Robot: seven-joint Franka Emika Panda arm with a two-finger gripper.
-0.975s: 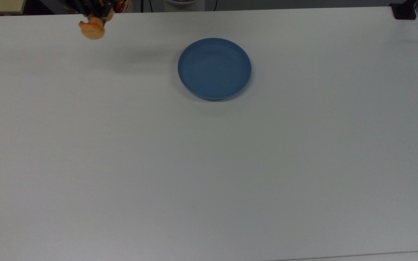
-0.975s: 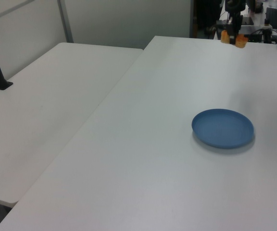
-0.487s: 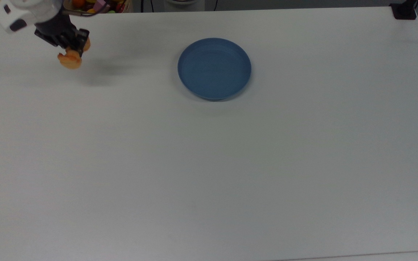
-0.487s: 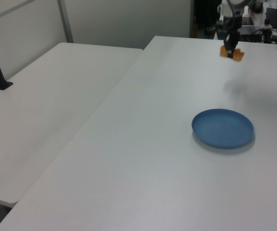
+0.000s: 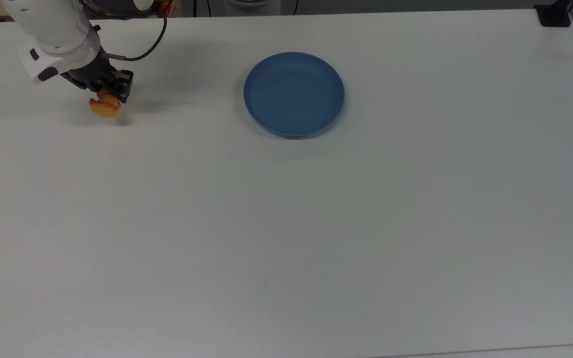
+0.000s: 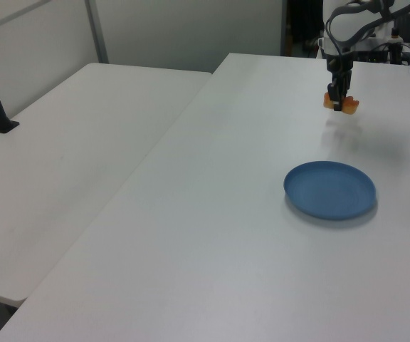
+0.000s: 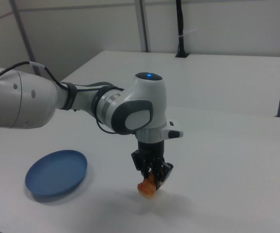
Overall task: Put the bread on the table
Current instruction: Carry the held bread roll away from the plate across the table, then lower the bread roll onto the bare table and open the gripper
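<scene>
The bread [image 5: 104, 107] is a small golden-orange roll held in my gripper [image 5: 109, 97], which is shut on it from above. It hangs just above the white table [image 5: 286, 223], near the far left corner in the top view, with its shadow right beneath it. In the left view the bread [image 6: 341, 105] sits at the fingertips of my gripper [image 6: 339, 102], beyond the plate. In the right view the bread [image 7: 147, 188] pokes out below my gripper [image 7: 152, 180], a little above the table [image 7: 237, 184].
A round blue plate [image 5: 294, 93] lies on the table, well to the right of the bread in the top view, and shows as the plate [image 6: 330, 189] and the plate [image 7: 56, 172]. A second white table [image 6: 62, 164] adjoins. A black post base [image 5: 554, 15] stands at the far right corner.
The arm has come in from the far edge and lowered the bread toward the table, moving it nearer in the top view. The plate has not moved.
</scene>
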